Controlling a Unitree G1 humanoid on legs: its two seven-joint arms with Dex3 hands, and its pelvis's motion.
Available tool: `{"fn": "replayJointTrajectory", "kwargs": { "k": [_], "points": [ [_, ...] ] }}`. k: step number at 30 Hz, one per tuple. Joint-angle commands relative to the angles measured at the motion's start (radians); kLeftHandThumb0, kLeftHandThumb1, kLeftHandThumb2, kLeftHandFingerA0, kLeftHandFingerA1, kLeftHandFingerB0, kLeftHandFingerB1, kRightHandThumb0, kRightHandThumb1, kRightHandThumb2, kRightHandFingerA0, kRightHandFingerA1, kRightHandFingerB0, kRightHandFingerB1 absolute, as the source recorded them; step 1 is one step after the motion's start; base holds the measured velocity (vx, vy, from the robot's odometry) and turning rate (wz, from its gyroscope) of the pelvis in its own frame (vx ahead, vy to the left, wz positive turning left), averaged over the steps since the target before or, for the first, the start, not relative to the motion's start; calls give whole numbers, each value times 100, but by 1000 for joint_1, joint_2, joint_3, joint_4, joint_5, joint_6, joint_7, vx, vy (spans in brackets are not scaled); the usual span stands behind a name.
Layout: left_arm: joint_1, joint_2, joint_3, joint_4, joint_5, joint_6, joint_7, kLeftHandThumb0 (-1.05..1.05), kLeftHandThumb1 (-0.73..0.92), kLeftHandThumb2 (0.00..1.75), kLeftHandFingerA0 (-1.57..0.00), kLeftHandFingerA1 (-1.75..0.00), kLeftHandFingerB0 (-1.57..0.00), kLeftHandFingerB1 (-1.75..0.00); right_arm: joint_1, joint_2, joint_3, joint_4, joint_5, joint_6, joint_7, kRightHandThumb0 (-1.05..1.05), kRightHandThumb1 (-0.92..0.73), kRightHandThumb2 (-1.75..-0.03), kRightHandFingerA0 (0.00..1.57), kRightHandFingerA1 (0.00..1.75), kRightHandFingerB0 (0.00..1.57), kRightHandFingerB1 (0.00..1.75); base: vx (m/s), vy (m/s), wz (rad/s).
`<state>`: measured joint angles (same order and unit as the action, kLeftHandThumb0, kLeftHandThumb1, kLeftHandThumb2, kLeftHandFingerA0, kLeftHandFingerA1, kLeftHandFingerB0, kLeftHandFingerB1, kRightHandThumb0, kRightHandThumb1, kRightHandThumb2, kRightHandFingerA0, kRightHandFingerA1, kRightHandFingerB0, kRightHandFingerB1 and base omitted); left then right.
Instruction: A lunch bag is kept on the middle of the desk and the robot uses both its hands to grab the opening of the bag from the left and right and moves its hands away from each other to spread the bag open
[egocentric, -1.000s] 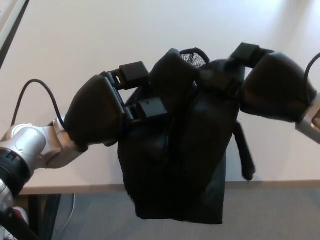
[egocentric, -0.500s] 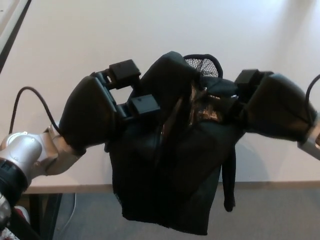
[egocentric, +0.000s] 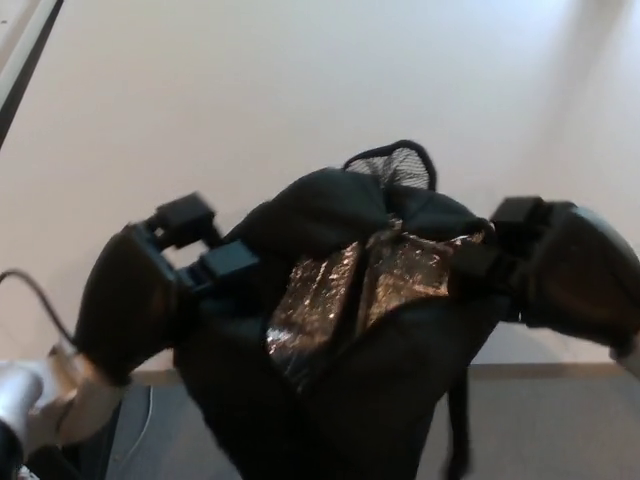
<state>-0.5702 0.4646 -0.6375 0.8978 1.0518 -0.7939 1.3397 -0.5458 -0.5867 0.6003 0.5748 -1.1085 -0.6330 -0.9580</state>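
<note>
The black lunch bag (egocentric: 330, 400) hangs in front of me at the desk's near edge, its mouth spread so the silver foil lining (egocentric: 345, 290) shows. A mesh pocket (egocentric: 392, 163) sticks up at its far rim. My left hand (egocentric: 150, 290) is shut on the bag's left rim. At the right rim my right hand (egocentric: 565, 270) is shut on the opening. The fingertips of both hands are in view at the fabric.
The pale desk (egocentric: 250, 100) stretches away behind the bag. Its near edge (egocentric: 560, 370) runs along the bottom, with grey floor (egocentric: 560, 430) below. A black strap (egocentric: 458, 420) dangles from the bag on the right. A dark strip marks the far left corner.
Both hands have moved apart and lower in the picture, stretching the bag's mouth wide. The silver lining, barely seen before, is now broadly exposed. The picture is slightly blurred.
</note>
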Motion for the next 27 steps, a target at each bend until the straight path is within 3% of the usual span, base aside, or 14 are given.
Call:
{"fn": "replayJointTrajectory", "kwargs": {
  "k": [1, 5, 7, 10, 17, 27],
  "points": [
    [69, 36, 47, 95, -68, -49, 35, -17, 53, 103, -81, -159, -80, -143, 179, 5, -60, -71, 65, -1, -98, -48, -79, -65, 92, 164, 80, 150, 0, 0, 0],
    [108, 26, 80, 141, -103, -82, 16, -19, 49, 111, -78, -158, -82, -145, 258, 33, -96, -64, 87, 2, -115, -49, -80, -66, 93, 163, 81, 149, 0, 0, 0],
    [120, 23, 90, 153, -108, -97, 15, -17, 50, 108, -77, -157, -81, -143, 270, 46, -106, -39, 97, -11, -123, -49, -74, -71, 88, 163, 82, 151, 0, 0, 0],
    [145, 11, 109, 170, -125, -108, -2, -19, 39, 119, -76, -157, -82, -141, 277, 79, -105, 77, 142, -63, -96, -45, -77, -69, 81, 170, 74, 157, 0, 0, 0],
    [153, -7, 116, 177, -121, -102, -1, -18, 41, 118, -77, -156, -83, -140, 251, 127, -92, 209, 146, -86, -85, -45, -74, -62, 87, 165, 78, 151, 0, 0, 0],
    [149, -7, 120, 170, -125, -102, -17, -20, 38, 122, -76, -156, -85, -141, 219, 129, -87, 239, 138, -90, -84, -48, -74, -69, 82, 167, 78, 154, 0, 0, 0]
  ]
}}
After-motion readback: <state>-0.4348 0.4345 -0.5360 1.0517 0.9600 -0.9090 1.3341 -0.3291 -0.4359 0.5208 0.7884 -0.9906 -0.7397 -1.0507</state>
